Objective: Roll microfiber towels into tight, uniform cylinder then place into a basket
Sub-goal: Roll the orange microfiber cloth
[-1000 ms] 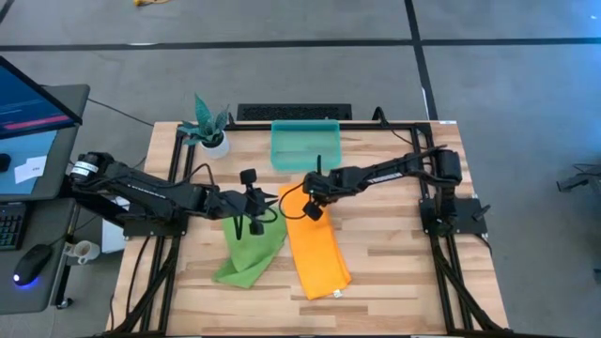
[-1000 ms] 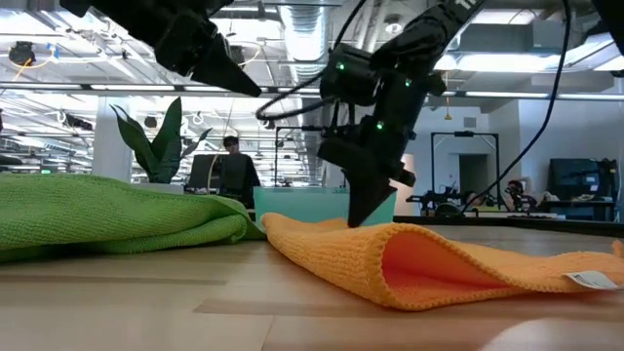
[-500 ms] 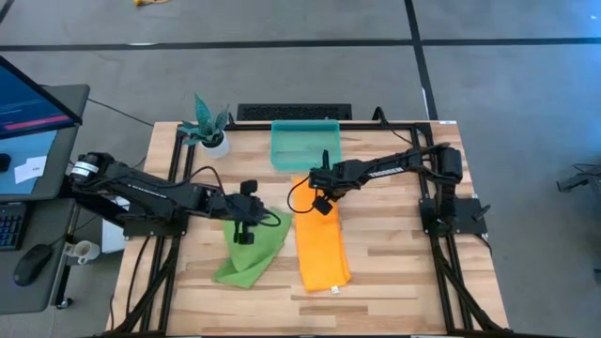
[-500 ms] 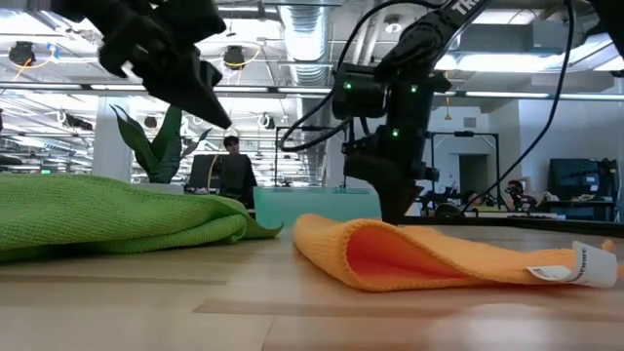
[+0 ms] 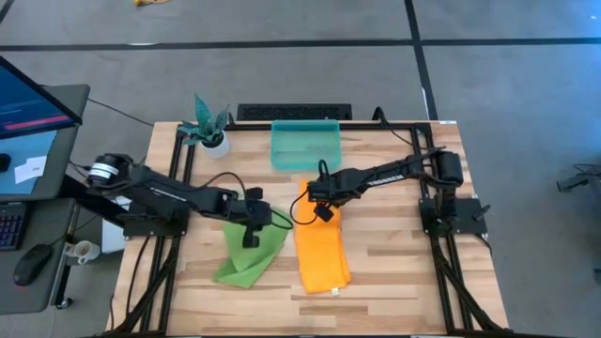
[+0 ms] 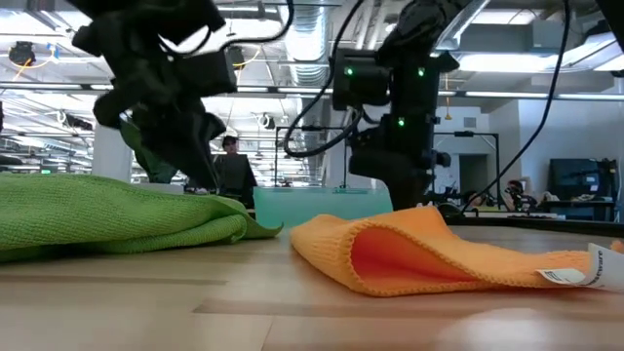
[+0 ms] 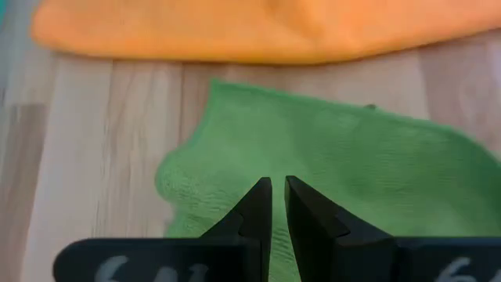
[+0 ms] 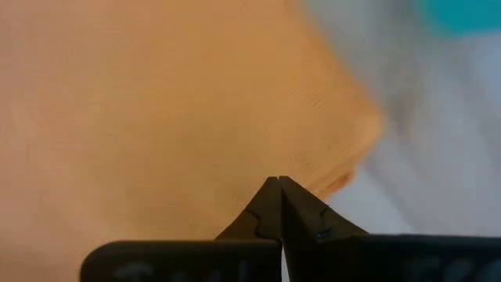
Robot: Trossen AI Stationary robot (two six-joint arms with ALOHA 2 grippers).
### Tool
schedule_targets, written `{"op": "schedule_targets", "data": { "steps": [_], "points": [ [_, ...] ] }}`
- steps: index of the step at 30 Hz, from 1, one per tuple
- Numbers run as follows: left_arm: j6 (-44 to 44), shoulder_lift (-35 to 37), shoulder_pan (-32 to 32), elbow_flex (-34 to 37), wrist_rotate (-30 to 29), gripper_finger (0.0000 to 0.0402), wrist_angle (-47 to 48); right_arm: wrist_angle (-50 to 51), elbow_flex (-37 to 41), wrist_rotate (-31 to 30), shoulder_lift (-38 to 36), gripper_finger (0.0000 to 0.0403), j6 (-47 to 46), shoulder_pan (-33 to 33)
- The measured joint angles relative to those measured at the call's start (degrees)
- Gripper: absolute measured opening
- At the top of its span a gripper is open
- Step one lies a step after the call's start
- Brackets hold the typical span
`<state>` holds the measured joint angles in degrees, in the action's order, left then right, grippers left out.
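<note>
The lime green towel (image 5: pixel 246 265) lies crumpled on the wood at the left of centre. My left gripper (image 5: pixel 250 240) is shut and points steeply down at the towel's far end (image 7: pixel 352 172). The orange towel (image 5: pixel 323 255) lies folded along the table's near-far line, its fold bulging open (image 6: pixel 390 258) and its white label (image 6: pixel 597 265) at the near end. My right gripper (image 5: pixel 315 204) is shut at its far end. Just beyond that end, the teal basket (image 5: pixel 305 148) sits on the table. My left gripper points down at the green towel's far end (image 7: pixel 270 157); I cannot tell whether it touches the cloth. My right gripper meets the orange towel near its far end (image 8: pixel 258 160), slanting steeply from above. The cloth rises to a low peak at the fingers (image 6: pixel 421 213). Everything else of the towel lies on the table. One layer or several, I cannot tell.
A small white pot with a teal plant (image 5: pixel 211 131) stands at the far left corner. Bare wood (image 5: pixel 404 253) lies to the right of the orange towel. A laptop (image 5: pixel 33 113) and a mouse sit off the table's left edge.
My left gripper has come down toward the green towel and tipped steeper. My right gripper has drawn the orange towel's far end toward the table's right edge, so the towel now lies straight rather than slanted. Its near end has stayed where it was.
</note>
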<state>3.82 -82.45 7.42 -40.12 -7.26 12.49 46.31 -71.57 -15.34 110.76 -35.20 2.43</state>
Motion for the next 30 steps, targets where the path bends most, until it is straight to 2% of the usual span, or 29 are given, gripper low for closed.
{"op": "schedule_targets", "data": {
  "steps": [5,10,22,30],
  "points": [
    [0.04,-1.21,-2.19,0.00,-0.01,0.0031,0.72,3.04,-2.16,-3.95,0.00,0.0018,-0.32,-0.61],
    [3.94,-1.21,-4.30,0.00,0.01,0.0031,4.67,7.06,-3.67,-6.00,-0.09,0.0018,-0.35,-0.92],
    [6.44,-1.19,-10.24,2.95,2.31,0.0031,9.29,15.71,-4.49,-5.77,-1.76,0.0021,-0.32,-9.34],
    [8.10,-1.19,-10.93,2.97,-5.62,0.0031,12.63,11.38,-4.51,-5.75,-7.15,0.0023,-0.35,-16.63]
  ]
}}
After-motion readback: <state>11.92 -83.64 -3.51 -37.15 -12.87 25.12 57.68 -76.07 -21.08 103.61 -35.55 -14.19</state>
